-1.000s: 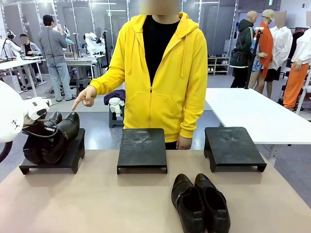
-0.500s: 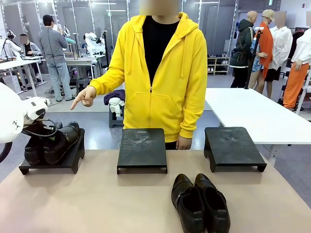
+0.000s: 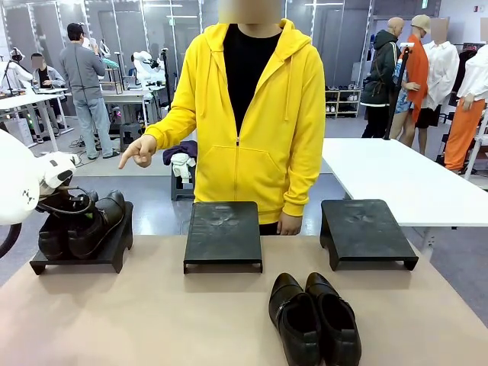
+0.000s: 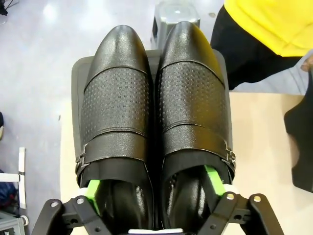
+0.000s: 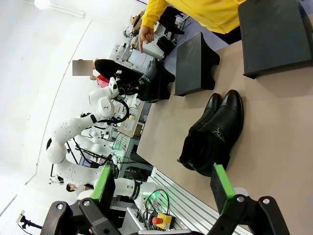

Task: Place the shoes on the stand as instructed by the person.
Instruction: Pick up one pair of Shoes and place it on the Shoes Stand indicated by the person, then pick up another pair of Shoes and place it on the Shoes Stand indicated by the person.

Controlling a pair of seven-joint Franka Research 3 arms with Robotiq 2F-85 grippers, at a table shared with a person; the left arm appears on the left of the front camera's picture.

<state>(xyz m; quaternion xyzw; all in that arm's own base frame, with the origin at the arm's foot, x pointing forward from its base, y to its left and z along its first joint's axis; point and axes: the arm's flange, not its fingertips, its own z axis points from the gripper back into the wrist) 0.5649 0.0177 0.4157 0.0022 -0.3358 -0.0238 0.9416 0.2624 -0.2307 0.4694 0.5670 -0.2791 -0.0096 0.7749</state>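
Gaping wide, left jaws sit at the shoes' (image 4: 117, 98) heels on the stand (image 3: 116, 248).

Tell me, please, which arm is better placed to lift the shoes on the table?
Probably right: the dress shoes lie right of centre, before the right gripper, its jaws open; the left gripper has its fingers inside the pair on the left stand.

Smooth pale grey floor (image 3: 156, 215) runs back to glass-panelled partition walls (image 3: 177, 27). A long white rectangular table (image 3: 396, 179) stands right, a white workbench (image 3: 23, 101) left.
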